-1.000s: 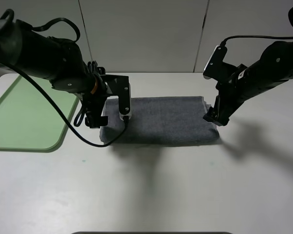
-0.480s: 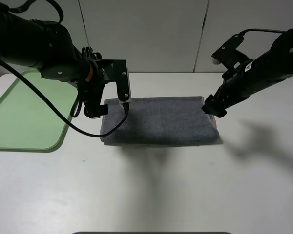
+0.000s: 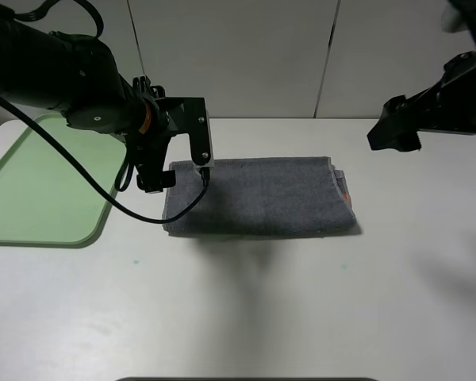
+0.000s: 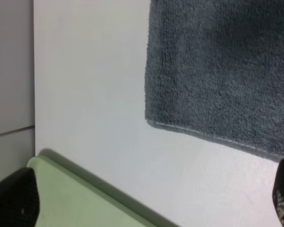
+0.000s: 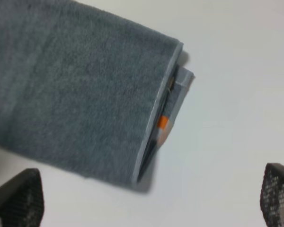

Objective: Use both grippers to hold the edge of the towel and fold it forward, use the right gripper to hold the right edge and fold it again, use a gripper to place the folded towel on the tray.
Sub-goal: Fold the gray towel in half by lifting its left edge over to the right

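Note:
The dark grey towel (image 3: 262, 197) lies folded lengthwise in the middle of the table. Its right edge (image 3: 345, 193) shows a bit of orange, which also shows in the right wrist view (image 5: 163, 123). My left gripper (image 3: 153, 181) hovers open and empty over the towel's left end; the left wrist view shows the towel (image 4: 217, 71) and its pale hem (image 4: 203, 135) beyond the spread fingertips (image 4: 14, 198). My right gripper (image 3: 393, 135) is open and empty, raised well above and to the right of the towel (image 5: 75, 104). The pale green tray (image 3: 32, 182) lies at the far left.
The white table (image 3: 246, 302) stretches in front of the towel. The tray's corner (image 4: 85, 203) shows close to the left gripper. A black cable (image 3: 143, 218) hangs from the left arm over the towel's left end. A pale panelled wall stands behind.
My right gripper has left the towel's right edge and risen up and to the right. My left gripper lifted slightly off the towel's left end, then held still.

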`<state>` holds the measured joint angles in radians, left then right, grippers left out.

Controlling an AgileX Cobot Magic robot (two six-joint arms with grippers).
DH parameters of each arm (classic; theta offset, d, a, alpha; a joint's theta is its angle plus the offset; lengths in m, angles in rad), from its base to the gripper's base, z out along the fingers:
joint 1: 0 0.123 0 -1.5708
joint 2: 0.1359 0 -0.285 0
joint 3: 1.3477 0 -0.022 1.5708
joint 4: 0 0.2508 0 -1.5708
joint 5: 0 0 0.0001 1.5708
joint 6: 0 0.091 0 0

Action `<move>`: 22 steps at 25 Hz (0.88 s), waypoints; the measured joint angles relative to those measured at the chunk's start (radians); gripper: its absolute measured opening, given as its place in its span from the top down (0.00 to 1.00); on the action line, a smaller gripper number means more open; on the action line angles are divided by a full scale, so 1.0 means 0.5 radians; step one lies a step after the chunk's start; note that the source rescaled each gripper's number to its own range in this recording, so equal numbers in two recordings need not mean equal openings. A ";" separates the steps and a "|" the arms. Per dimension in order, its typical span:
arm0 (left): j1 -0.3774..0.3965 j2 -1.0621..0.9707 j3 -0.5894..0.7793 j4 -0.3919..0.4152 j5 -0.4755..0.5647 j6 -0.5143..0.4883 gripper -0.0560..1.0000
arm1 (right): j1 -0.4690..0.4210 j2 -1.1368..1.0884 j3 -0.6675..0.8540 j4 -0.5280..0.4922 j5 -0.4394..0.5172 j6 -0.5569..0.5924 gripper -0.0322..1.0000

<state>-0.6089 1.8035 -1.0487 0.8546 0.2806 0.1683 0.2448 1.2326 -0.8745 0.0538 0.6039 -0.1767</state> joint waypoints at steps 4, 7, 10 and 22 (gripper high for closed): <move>0.000 0.000 0.000 0.000 -0.002 -0.002 0.00 | 0.000 -0.240 0.000 -0.009 0.171 0.136 0.00; 0.000 -0.002 0.000 0.000 -0.002 -0.002 0.00 | 0.000 -0.340 0.000 -0.007 0.385 0.222 0.00; 0.000 -0.002 0.000 0.000 -0.002 -0.002 0.00 | 0.000 -0.463 0.023 -0.007 0.604 0.251 0.00; 0.000 -0.073 -0.002 0.000 -0.017 -0.002 0.00 | 0.000 -1.464 0.502 0.002 0.711 0.393 0.00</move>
<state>-0.6089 1.7672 -1.0496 0.8546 0.2721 0.1674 0.2448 0.5005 -0.6233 0.0546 0.9593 0.0199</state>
